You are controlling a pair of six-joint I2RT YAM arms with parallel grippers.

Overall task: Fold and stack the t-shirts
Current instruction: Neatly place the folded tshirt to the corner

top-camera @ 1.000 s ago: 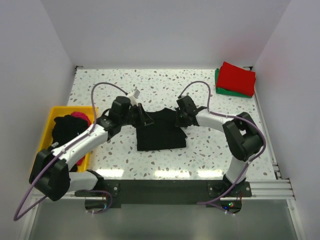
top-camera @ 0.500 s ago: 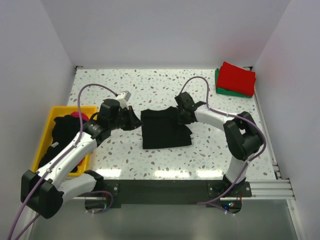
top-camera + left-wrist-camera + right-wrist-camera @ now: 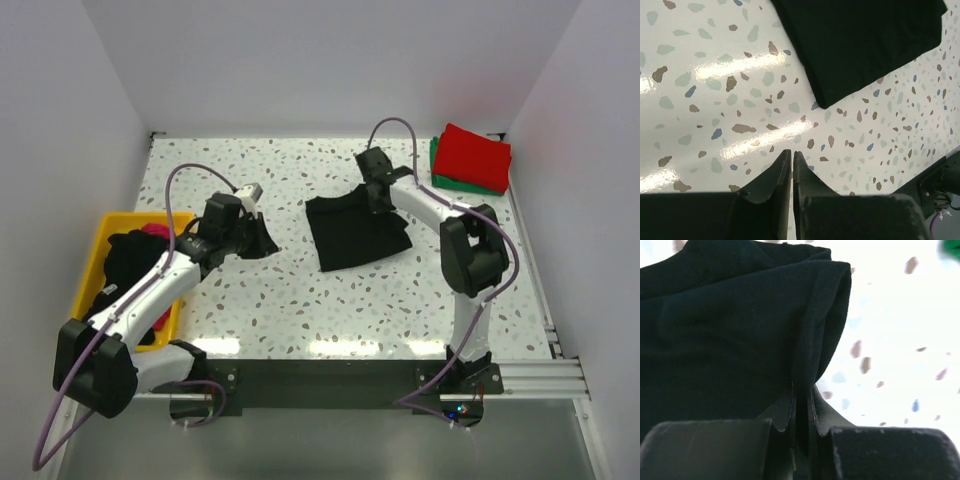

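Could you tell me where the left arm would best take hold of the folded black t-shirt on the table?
I would pinch the black t-shirt at its free left edge, bringing the left gripper in low from the left, fingers opened first. That edge lies flat facing it, while the right gripper holds the far right edge.

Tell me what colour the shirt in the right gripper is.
Plain black shirt, pinched by the right gripper; shows best in the top external view.
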